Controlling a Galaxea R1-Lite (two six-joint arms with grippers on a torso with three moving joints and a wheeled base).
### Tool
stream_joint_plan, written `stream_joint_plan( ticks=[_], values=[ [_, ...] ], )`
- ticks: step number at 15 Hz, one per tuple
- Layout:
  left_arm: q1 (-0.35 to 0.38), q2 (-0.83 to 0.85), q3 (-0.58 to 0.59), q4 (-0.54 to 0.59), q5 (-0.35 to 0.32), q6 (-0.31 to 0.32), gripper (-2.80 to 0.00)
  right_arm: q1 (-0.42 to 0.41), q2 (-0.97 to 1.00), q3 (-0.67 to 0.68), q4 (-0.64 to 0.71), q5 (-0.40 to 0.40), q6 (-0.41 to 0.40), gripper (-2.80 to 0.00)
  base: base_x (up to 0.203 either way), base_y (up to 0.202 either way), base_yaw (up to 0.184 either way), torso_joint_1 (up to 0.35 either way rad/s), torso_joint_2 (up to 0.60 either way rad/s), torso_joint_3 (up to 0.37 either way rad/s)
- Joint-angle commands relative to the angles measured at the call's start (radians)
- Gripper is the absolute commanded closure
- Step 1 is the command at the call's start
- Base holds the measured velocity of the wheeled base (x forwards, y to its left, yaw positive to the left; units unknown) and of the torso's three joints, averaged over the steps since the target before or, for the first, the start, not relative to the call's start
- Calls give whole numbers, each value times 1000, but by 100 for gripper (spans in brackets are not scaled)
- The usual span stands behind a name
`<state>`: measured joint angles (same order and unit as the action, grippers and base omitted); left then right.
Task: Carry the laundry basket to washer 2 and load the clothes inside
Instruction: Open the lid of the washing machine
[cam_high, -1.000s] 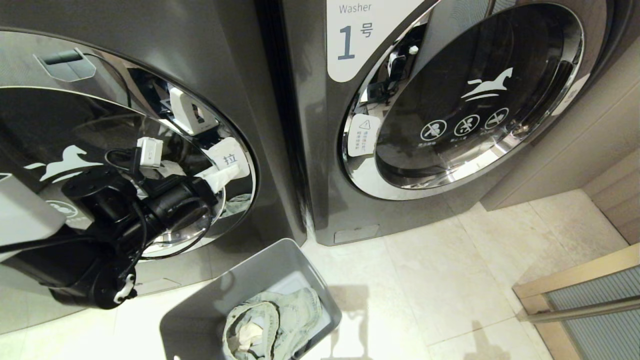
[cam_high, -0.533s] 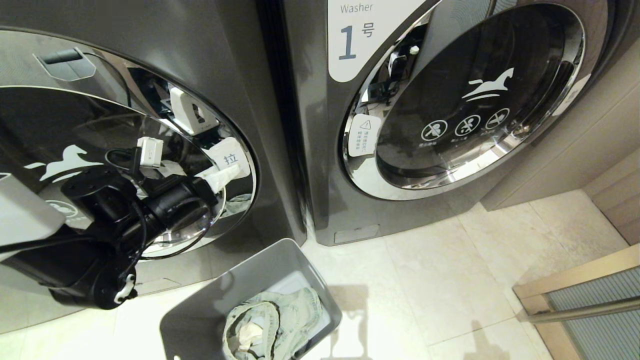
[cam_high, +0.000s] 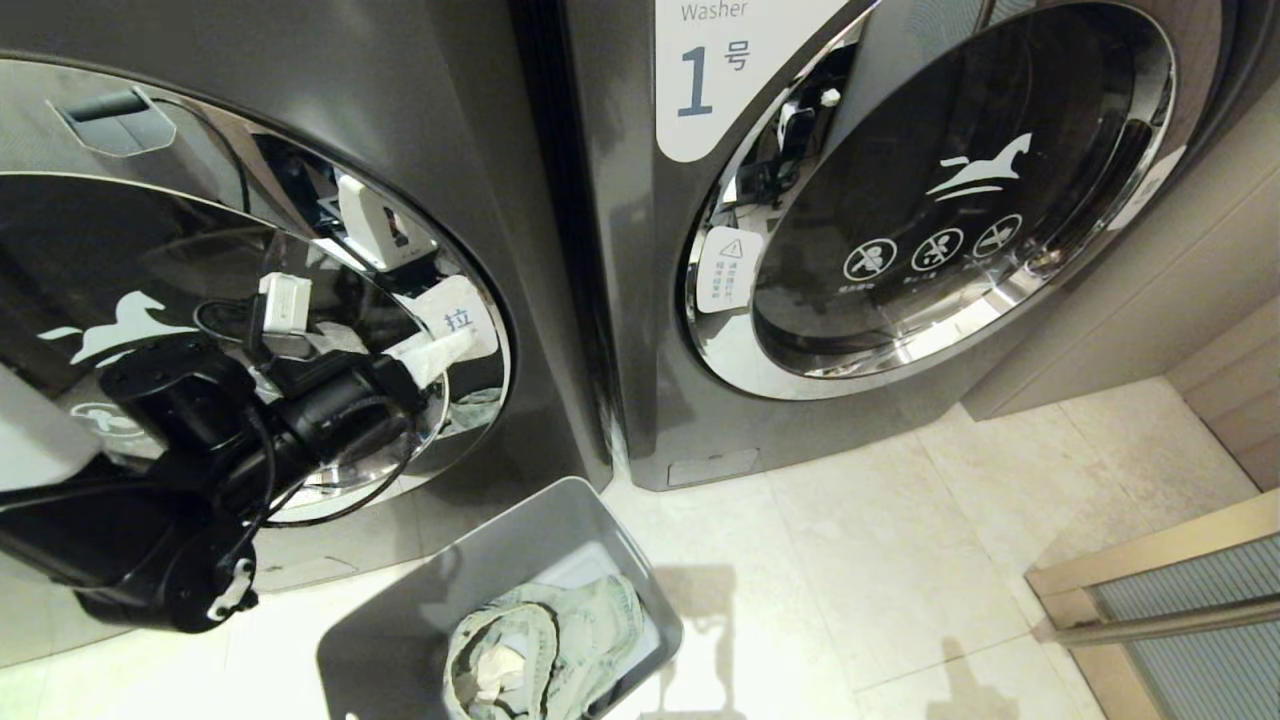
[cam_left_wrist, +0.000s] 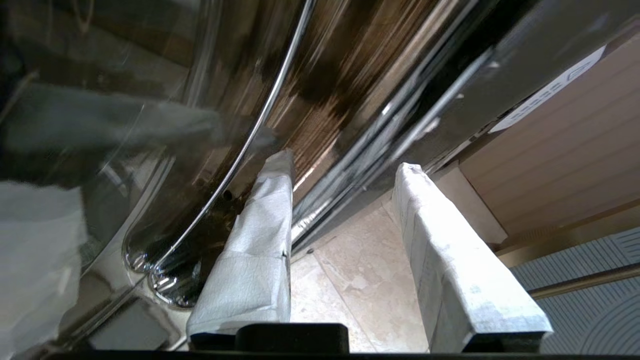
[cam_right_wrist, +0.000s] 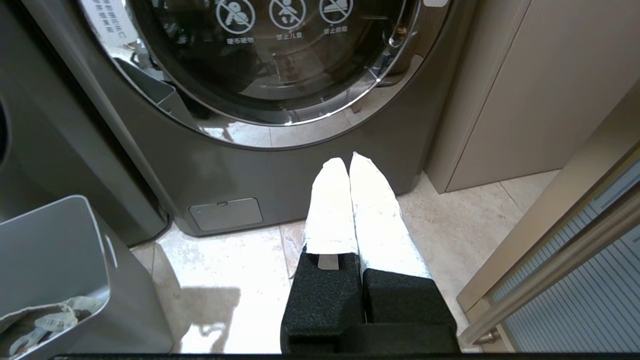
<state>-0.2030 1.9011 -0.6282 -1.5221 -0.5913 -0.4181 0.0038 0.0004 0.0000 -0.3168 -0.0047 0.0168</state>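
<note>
Washer 2 (cam_high: 420, 110) is the dark grey machine on the left, its number label out of view. My left gripper (cam_high: 445, 350) hovers at the right edge of its chrome-ringed door (cam_high: 478, 400), beside a white tag (cam_high: 460, 318). In the left wrist view this gripper (cam_left_wrist: 345, 165) is open; one wrapped finger (cam_left_wrist: 260, 235) lies against the chrome ring, and floor and the washer's dark edge show between the two. The grey laundry basket (cam_high: 400, 600) stands on the floor below, with the grey-green clothes (cam_high: 560, 640) inside. My right gripper (cam_right_wrist: 350, 160) is shut and empty, low over the floor.
The washer labelled 1 (cam_high: 620, 300) stands to the right with its door closed. A beige cabinet side (cam_high: 1150, 280) and a sliding door frame (cam_high: 1150, 590) bound the tiled floor (cam_high: 850, 560) on the right. The basket (cam_right_wrist: 50, 240) sits left of my right gripper.
My left arm has drawn a little to the left before the washer door, and the door's horse mark and handle recess have shifted left too. Basket, clothes and right gripper are unchanged.
</note>
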Motion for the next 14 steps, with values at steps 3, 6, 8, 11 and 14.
stream_joint_plan(
  ticks=[3,6,8,11,14],
  values=[
    [-58,-25,21,-8,-9,4,0,1,1,40,-2,0,0,0,0,0,0,0,0,0],
    [-58,-27,25,-8,-9,4,0,1,1,40,-2,0,0,0,0,0,0,0,0,0],
    [-58,-25,32,-8,-9,4,0,1,1,40,-2,0,0,0,0,0,0,0,0,0],
    [-65,-24,36,-8,-9,4,0,1,1,40,-2,0,0,0,0,0,0,0,0,0],
    [-73,-13,33,-8,-7,5,0,1,1,40,-2,0,0,0,0,0,0,0,0,0]
  ],
)
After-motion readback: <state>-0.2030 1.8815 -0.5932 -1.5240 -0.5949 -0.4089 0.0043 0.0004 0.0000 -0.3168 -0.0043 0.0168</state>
